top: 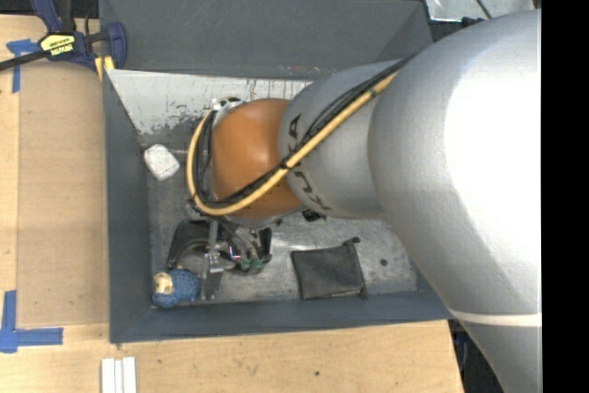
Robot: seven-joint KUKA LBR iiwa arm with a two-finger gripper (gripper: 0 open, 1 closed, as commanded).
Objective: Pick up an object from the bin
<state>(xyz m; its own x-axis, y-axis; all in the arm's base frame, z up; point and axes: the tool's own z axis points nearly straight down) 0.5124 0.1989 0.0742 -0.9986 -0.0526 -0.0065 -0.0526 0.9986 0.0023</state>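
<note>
My gripper (219, 255) hangs low in the front left part of the bin, just under the arm's wrist. Right beside it, toward the front left corner, lies a small blue thing (178, 287) with a pale tan end; whether the gripper touches it I cannot tell. A flat black square piece (328, 271) rests on the bin floor to the gripper's right, apart from it. A small white lump (161, 162) lies by the left wall, farther back.
The arm with its orange wrist cover and looping cables hides the bin's middle and right side. The bin's sloped left and front walls stand close to the gripper.
</note>
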